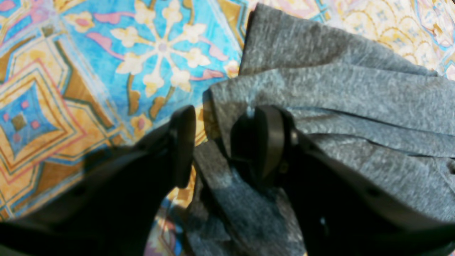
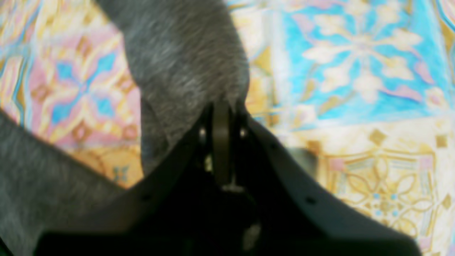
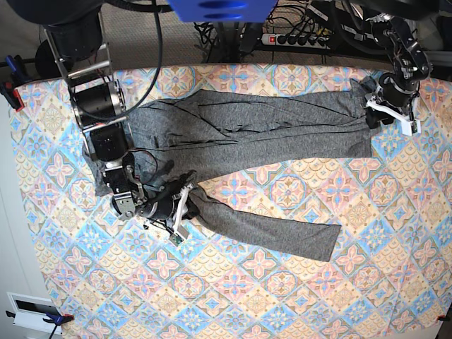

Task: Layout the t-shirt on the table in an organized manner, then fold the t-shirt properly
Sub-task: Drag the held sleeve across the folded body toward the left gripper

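The dark heather-grey knit t-shirt (image 3: 247, 134) lies stretched across the tile-patterned blue, pink and cream table (image 3: 282, 296), its long axis running from nine to three o'clock, one strip trailing toward five o'clock. The right gripper (image 2: 222, 113) is pinched tight on a fold at the garment's eight o'clock edge. The left gripper (image 1: 222, 142), at two o'clock, hovers partly spread above a bunched hem, so the right gripper's fold looks next to be pulled.
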You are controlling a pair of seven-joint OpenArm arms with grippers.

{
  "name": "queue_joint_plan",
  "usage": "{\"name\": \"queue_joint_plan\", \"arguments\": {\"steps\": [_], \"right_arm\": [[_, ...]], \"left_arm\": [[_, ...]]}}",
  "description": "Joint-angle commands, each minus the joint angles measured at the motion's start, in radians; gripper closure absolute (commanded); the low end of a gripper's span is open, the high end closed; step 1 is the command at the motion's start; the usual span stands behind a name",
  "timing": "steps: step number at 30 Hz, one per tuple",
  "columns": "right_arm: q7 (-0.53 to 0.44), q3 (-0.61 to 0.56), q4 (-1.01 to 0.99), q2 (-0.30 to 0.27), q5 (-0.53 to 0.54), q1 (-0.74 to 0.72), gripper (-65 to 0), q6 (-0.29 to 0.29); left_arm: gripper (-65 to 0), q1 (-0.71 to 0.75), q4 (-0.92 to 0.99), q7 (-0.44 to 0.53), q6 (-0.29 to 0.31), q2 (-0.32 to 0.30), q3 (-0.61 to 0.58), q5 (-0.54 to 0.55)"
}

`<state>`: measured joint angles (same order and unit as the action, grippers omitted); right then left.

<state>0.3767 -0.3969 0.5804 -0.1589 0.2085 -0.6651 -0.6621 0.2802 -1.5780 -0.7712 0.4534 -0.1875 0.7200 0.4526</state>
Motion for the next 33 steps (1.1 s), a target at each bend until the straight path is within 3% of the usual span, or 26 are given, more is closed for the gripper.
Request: {"name": "queue_joint_plan", "arguments": {"steps": [1, 5, 7, 11, 15, 23, 33], "right_arm": [[0.035, 0.003, 0.045, -0.038, -0.008, -0.006, 0.0, -0.005], [0.104, 0.017, 0.261, -0.095, -0.007, 0.083, 0.0, -0.003], [0.161, 0.091, 0.376, -0.115, -0.010, 0.132, 0.0, -0.003], [0.279, 0.247, 0.590, -0.120, -0.013, 0.265, 0.0, -0.003], [0.357, 0.309, 0.814, -0.120, -0.014, 0.390, 0.0, -0.003], [0.483, 0.313, 1.185, -0.118, -0.014, 0.565, 0.0, -0.003], [0.532, 0.313, 1.369, -0.115, -0.014, 0.738, 0.0, -0.003]], "left_arm": [[-26.3, -0.003, -0.015, 0.017, 0.003, -0.017, 0.006, 0.015], [-26.3, -0.005, -0.014, 0.017, 0.003, -0.019, 0.005, 0.013], [-26.3, -0.005, -0.014, 0.017, 0.003, -0.019, 0.005, 0.013], [-26.3, -0.006, -0.012, 0.017, 0.003, -0.019, 0.005, 0.010], [-26.3, -0.008, -0.012, 0.017, 0.003, -0.019, 0.003, 0.008], [-26.3, -0.008, -0.012, 0.017, 0.003, -0.020, 0.002, 0.007], [-26.3, -0.008, -0.012, 0.017, 0.003, -0.020, -0.001, 0.007]]}}
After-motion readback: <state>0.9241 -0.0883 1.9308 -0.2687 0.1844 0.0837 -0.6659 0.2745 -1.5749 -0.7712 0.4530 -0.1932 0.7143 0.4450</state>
